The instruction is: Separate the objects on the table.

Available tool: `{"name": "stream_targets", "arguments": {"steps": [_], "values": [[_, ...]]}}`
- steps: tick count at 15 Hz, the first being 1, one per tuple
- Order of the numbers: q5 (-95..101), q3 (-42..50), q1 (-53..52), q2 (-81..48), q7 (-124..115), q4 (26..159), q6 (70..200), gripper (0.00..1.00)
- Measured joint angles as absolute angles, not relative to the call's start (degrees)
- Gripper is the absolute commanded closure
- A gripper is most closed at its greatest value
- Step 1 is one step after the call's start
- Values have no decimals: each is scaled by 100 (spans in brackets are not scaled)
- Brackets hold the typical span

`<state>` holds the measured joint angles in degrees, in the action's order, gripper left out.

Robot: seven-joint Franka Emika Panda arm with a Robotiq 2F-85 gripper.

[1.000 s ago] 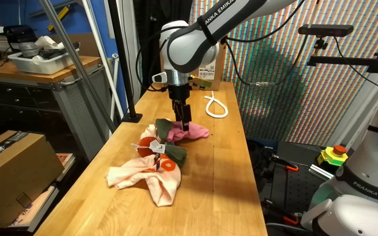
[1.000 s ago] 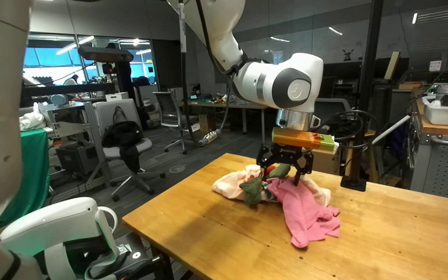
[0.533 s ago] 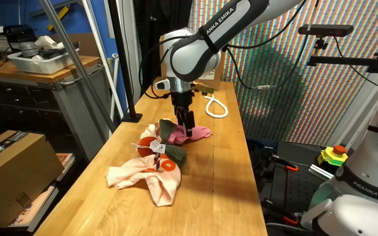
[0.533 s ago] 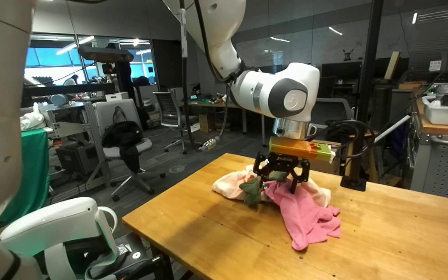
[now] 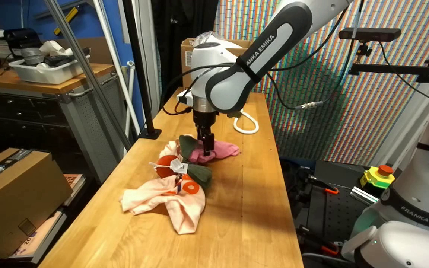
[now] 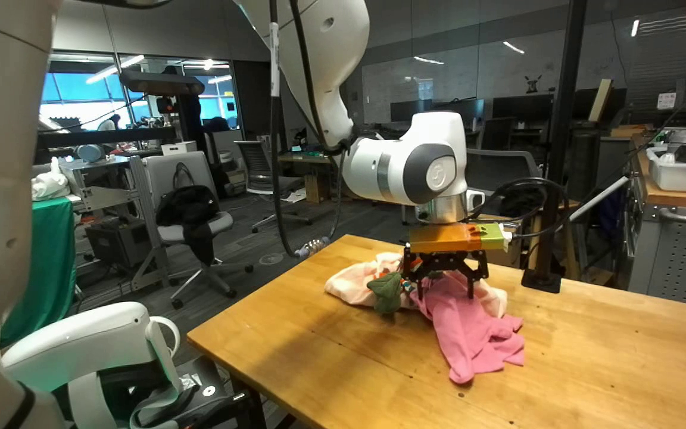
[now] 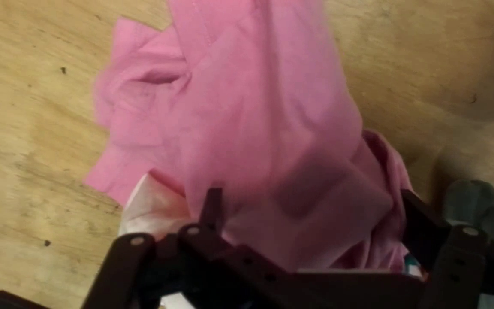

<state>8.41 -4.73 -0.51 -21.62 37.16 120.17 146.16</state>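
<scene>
Pink cloth [image 6: 475, 333] lies draped over the end of a heap on the wooden table [image 5: 251, 238]. My gripper [image 7: 311, 193] points down at it with jaws wide apart, the fingertips straddling the pink fabric; whether they touch it I cannot tell. Cream-beige cloth [image 7: 155, 208] peeks out beside one finger. Against the pink, in an exterior view, are dark green cloth [image 5: 199, 175], a red-orange item [image 5: 165, 166] and a white tagged piece [image 5: 178, 166]. Cream-beige cloth [image 5: 143, 199] with an orange ring spreads nearer that camera. A white rope loop [image 5: 247, 132] rests apart, farther along.
A black post [image 5: 150, 133] stands at the table's edge near the heap. An open cardboard box [image 5: 186, 76] sits at the far end behind the arm. A cable [image 6: 277, 196] hangs from the arm beside the table.
My gripper has come down onto the pink cloth and shifted off the dark green one, more squarely over the pink. The pink cloth has moved only slightly; the rest of the heap looks unchanged.
</scene>
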Motion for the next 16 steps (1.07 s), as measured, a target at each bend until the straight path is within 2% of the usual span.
{"name": "stream_targets", "arguments": {"steps": [1, 3, 4, 11, 14, 16], "values": [[1096, -396, -111, -2168, 3442, 12074, 14789, 24], [1538, -278, -202, -2174, 2953, 12163, 14969, 34], [1696, -243, -228, -2174, 2768, 12191, 15004, 44], [1941, -176, -231, -2151, 2322, 12197, 14973, 96], [1940, -167, -198, -2109, 2266, 12194, 14964, 99], [1940, -141, -182, -2058, 2201, 12189, 14962, 96]]}}
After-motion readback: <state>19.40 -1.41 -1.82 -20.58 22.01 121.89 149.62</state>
